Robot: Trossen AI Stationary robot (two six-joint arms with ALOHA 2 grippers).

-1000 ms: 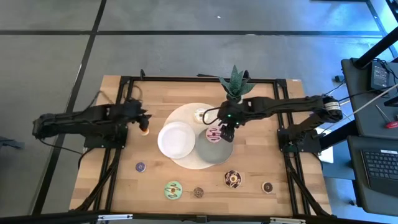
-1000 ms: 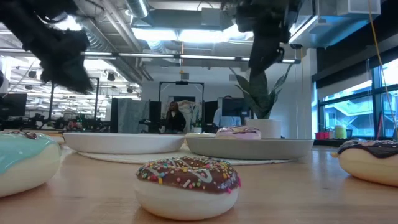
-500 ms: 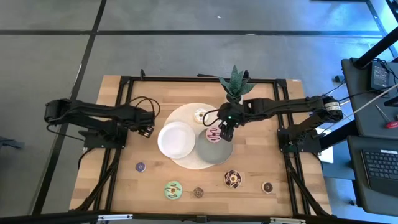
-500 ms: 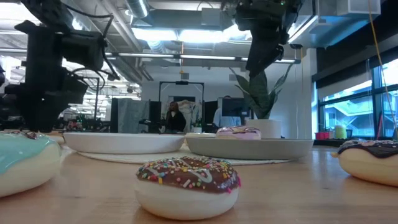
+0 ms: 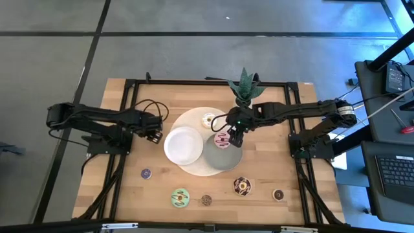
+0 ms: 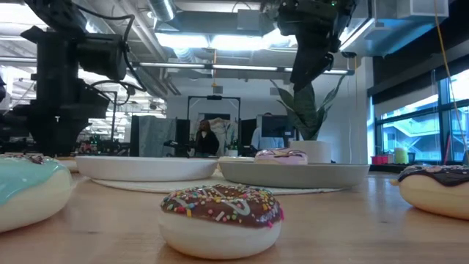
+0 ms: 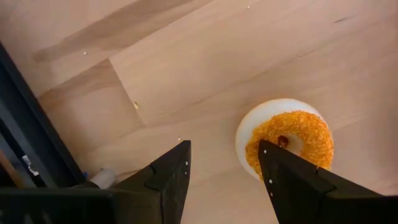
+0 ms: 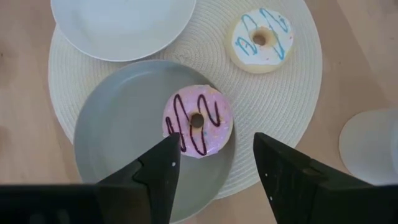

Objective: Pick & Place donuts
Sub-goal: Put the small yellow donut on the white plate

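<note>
An orange-iced donut lies flat on the wood table, left of the white plate. My left gripper points down over it and is open. The donut lies off to one side, partly under one finger. A pink donut with dark stripes lies on the grey plate. My right gripper hangs open above it and touches nothing. A cream donut with blue lines lies on the woven mat. My left gripper's one finger stands in front of the orange donut's edge. I cannot tell whether it touches the donut. The donut lies flat on the table, not between the fingers.
Along the near side lie a small purple donut, a green one, a small chocolate one, a chocolate one and another small one. A potted plant stands behind the mat. Black frame rails border the table.
My left gripper has tipped over until it points down and has come down over the orange donut, a little toward the table's near side. The arm behind it has folded back. For the last half second it has stayed still.
</note>
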